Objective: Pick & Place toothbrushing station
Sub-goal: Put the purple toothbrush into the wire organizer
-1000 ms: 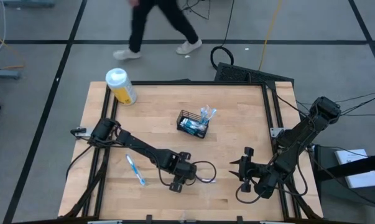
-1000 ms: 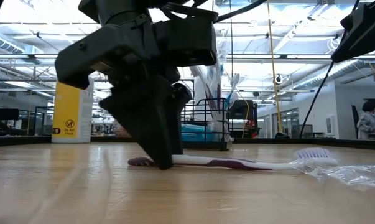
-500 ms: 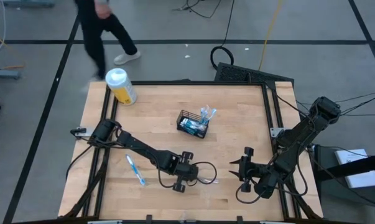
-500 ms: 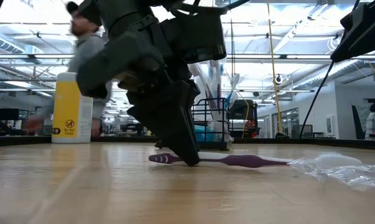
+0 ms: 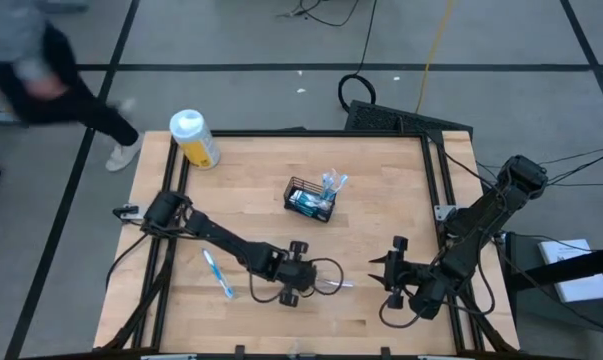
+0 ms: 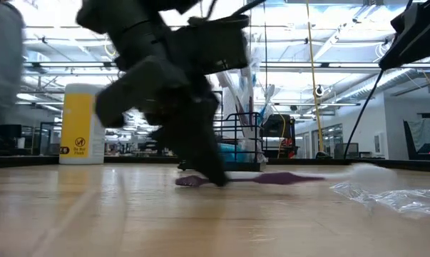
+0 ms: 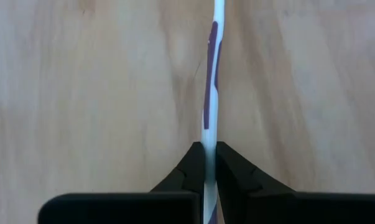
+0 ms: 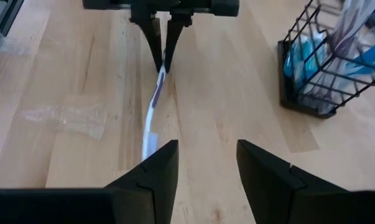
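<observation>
My left gripper (image 5: 299, 284) is low over the table's near middle, shut on a white-and-purple toothbrush (image 7: 211, 74). The toothbrush also shows in the low view (image 6: 272, 178) and the right wrist view (image 8: 153, 102). The black wire basket (image 5: 310, 199) stands on its base at the table's middle, holding teal tubes and toothbrushes. A white-and-blue toothbrush (image 5: 218, 273) lies flat at the near left. My right gripper (image 5: 389, 272) is open and empty at the near right, pointing toward the left gripper. My left gripper pinches the toothbrush's handle (image 7: 208, 147) between its two fingers, near the handle's free end. The fingers (image 6: 209, 165) slant down from above, and the toothbrush runs out ahead of them toward the table's right. The handle end (image 6: 188, 180) is at the tabletop.
A yellow bottle with a white cap (image 5: 194, 138) stands at the far left corner. A clear plastic wrapper (image 8: 66, 118) lies on the table beside the held toothbrush and also shows in the low view (image 6: 389, 196). A person walks past on the floor at the far left (image 5: 51, 70).
My left gripper has gone a little toward the table's right edge and tipped, sliding the purple toothbrush along the table with it. The person beyond the table has walked from the middle to the left.
</observation>
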Robot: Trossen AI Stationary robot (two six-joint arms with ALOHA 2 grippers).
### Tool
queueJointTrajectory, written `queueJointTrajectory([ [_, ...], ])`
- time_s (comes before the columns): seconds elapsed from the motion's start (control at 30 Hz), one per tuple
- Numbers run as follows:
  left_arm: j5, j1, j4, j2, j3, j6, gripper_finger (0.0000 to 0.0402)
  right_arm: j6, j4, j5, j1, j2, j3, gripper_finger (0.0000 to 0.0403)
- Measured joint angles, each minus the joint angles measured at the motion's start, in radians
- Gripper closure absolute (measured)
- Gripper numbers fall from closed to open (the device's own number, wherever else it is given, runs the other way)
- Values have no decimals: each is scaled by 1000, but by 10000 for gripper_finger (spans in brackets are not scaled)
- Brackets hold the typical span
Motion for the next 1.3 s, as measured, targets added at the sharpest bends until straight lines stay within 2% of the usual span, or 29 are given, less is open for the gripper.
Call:
queueJointTrajectory([
  [0.13, -46, -3, 168, -129, -185, -73, 384, -7, 0, 51, 27, 0, 0, 250],
  [0.33, -131, -7, 590, -356, -478, -103, 384, -63, 45, 116, 29, 0, -6, 250],
  [0.5, -198, -2, 908, -428, -662, -93, 384, -351, 334, 220, 1, 0, -51, 250],
  [0.63, -230, -1, 1094, -423, -739, -76, 384, -653, 656, 209, -83, -1, -87, 250],
  [0.77, -233, -7, 1235, -418, -783, -14, 384, -892, 1058, 20, -209, -2, -161, 250],
  [0.93, -239, -9, 1299, -419, -797, 48, 384, -916, 1403, -282, -388, -2, -287, 250],
  [1.1, -225, -5, 1372, -421, -797, 104, 384, -867, 1486, -418, -505, -2, -347, 250],
  [1.3, -175, 32, 1388, -416, -797, 90, 384, -859, 1507, -497, -568, -2, -347, 250],
])
